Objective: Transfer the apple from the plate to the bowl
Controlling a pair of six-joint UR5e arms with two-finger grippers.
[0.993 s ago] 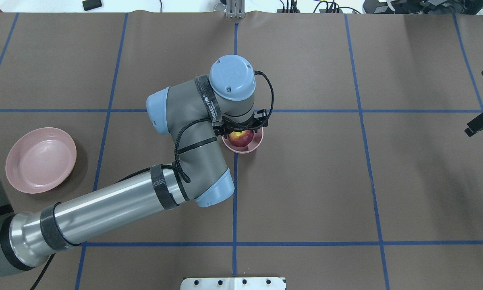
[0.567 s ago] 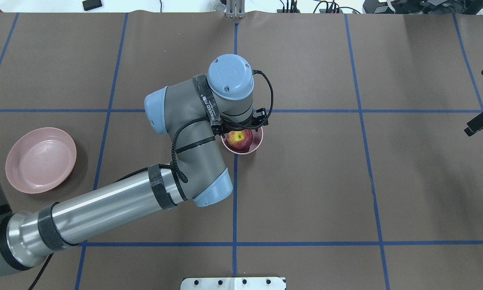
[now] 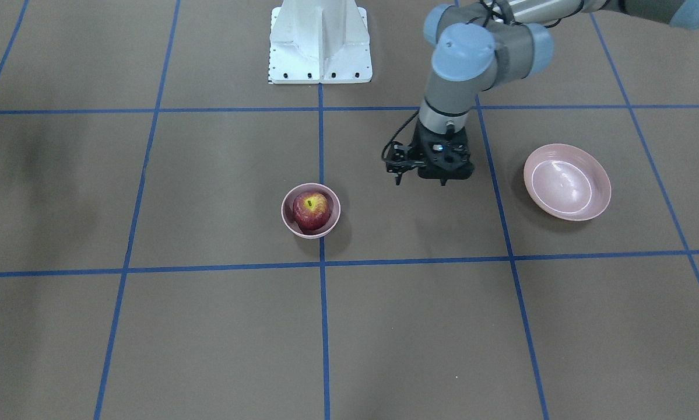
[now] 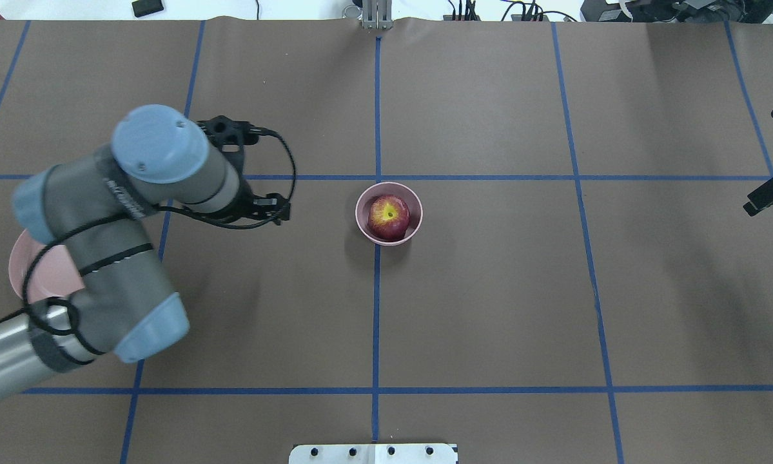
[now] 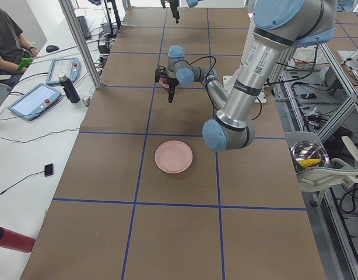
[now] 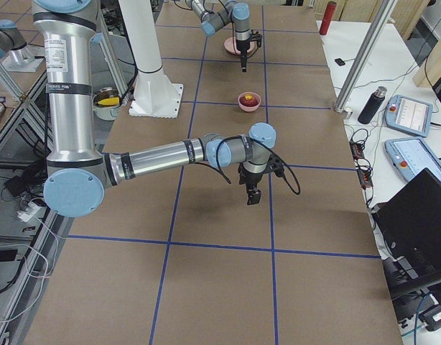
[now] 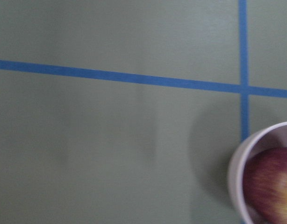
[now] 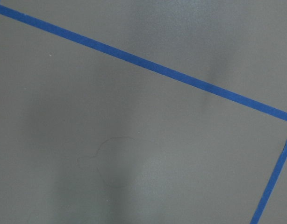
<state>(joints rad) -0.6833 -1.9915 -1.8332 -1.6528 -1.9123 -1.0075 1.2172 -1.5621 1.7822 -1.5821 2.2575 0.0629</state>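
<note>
L gripper (image 3: 420, 178): fingers look spread, empty, hovering over bare mat (image 3: 209, 192) btwn bowl (image 3: 286, 217) and plate (image 3: 568, 182), clear of both rims. The apple (image 3: 311, 210) sits in bowl, stem up, nearly rim to rim. R gripper (image 6: 253, 195) well apart; fingers spread.

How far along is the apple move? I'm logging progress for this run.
Done: the apple sits inside the bowl, and the plate is bare. In hand: nothing; the left claw hangs open and empty over the table between bowl and plate, apart from both. Left: apparently nothing for the apple itself; at most parking the claw.
</note>
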